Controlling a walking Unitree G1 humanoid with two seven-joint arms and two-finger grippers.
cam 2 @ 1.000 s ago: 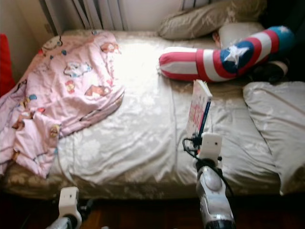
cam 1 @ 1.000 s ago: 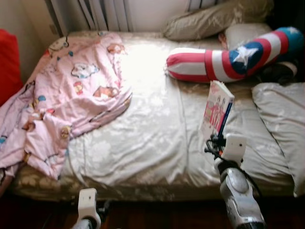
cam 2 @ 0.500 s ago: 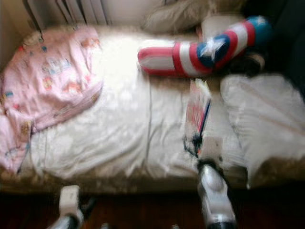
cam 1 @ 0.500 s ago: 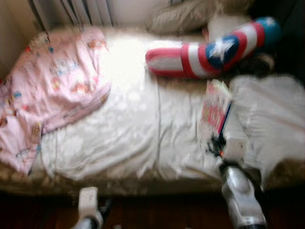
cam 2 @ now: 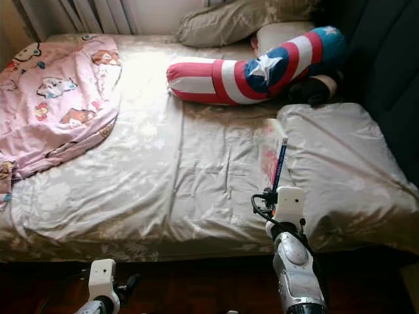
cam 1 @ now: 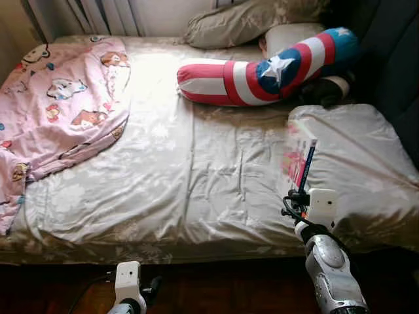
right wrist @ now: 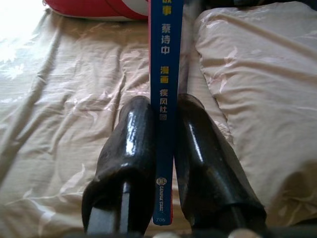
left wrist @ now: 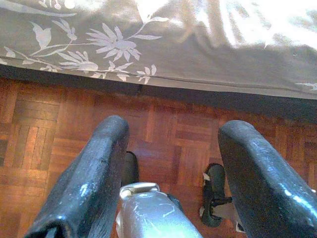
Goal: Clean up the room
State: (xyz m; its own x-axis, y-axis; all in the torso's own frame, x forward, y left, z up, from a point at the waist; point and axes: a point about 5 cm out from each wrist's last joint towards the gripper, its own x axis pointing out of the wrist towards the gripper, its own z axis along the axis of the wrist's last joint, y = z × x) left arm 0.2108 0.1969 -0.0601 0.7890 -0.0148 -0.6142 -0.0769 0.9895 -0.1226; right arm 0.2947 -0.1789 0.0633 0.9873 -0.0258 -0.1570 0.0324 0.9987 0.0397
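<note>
The robot has turned toward its right since a moment ago: the whole bed has slid across its sight, the pink blanket (cam 1: 59, 98) now pushed out to nine o'clock and the grey pillow (cam 1: 357, 163) swung in to three o'clock. That is the camera moving; the bedding itself lies as it did. The book (cam 1: 299, 160) has travelled with the arm and stays upright.

The right gripper (right wrist: 166, 124) is closed on the book, one black finger pressed to each cover with the blue spine facing back toward the wrist. Pinched low at the spine like this, the book stands on end instead of flopping open, which I take to be the reason for the hold. It hangs above the near edge of the bed (cam 1: 170, 190), at about four o'clock in the head view, just beside the pillow's near corner and clear of the sheet.

The striped bolster (cam 1: 262, 69) lies across the head of the bed at one o'clock, well apart from the book.

The left gripper (left wrist: 168, 163) hangs idle down at seven o'clock, its fingers spread wide with nothing between them, over the parquet floor (left wrist: 59, 129) beside the bed skirt.

My guess is the book is being carried off to wherever it belongs.
</note>
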